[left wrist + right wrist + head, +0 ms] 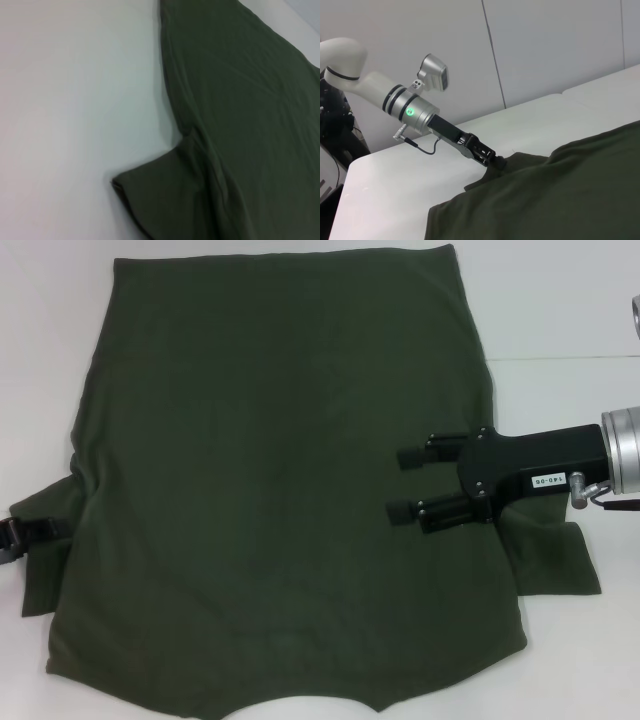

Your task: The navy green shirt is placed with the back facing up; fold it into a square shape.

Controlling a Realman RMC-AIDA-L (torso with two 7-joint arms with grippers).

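Head view shows the shirt (280, 490) spread flat on the white surface (560, 300), plain back up. It fills most of the picture. Its wide hem is at the far side and its neck dip is at the near edge. One short sleeve sticks out on each side.

The right gripper (405, 483) reaches in over the right part of the shirt, near the right sleeve. Its two black fingers (425, 453) are apart, with dark cloth showing between them. They point toward the middle of the shirt. I cannot tell if they touch the cloth.

The left gripper (40, 530) is at the left sleeve, at the edge of the picture. In the right wrist view, the left gripper (496, 159) is down at the sleeve's edge, and the cloth there looks a bit bunched. I cannot tell if its fingers are apart or together.

The left wrist view shows the left sleeve (165, 200) lying on the surface.
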